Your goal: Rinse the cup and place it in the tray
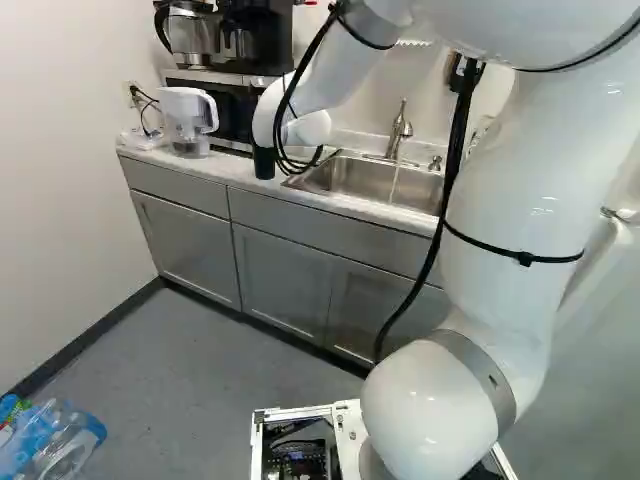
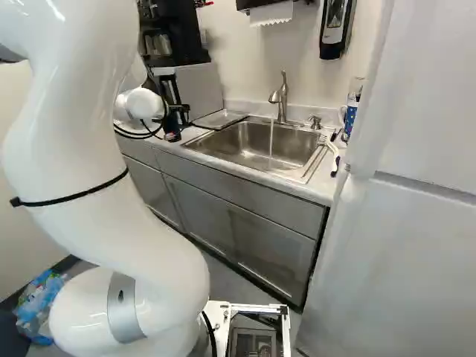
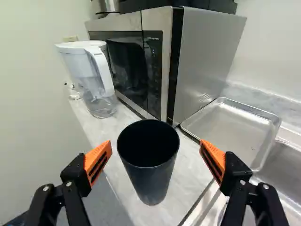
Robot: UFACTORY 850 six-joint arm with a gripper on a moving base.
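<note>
My gripper shows partly in the right base view, at the counter left of the sink. In the wrist view the gripper stands open, its orange pads well apart on either side of a black cup. The cup is upright and empty-looking on the counter near its front edge, with a gap to each pad; it shows as the dark cup in the left base view. A shallow metal tray lies beside the microwave, at the sink's edge.
Water runs from the faucet into the sink. Past the cup stand a microwave and a water pitcher. A brush lies right of the sink, near a white fridge-like cabinet. Plastic bottles are at the lower left.
</note>
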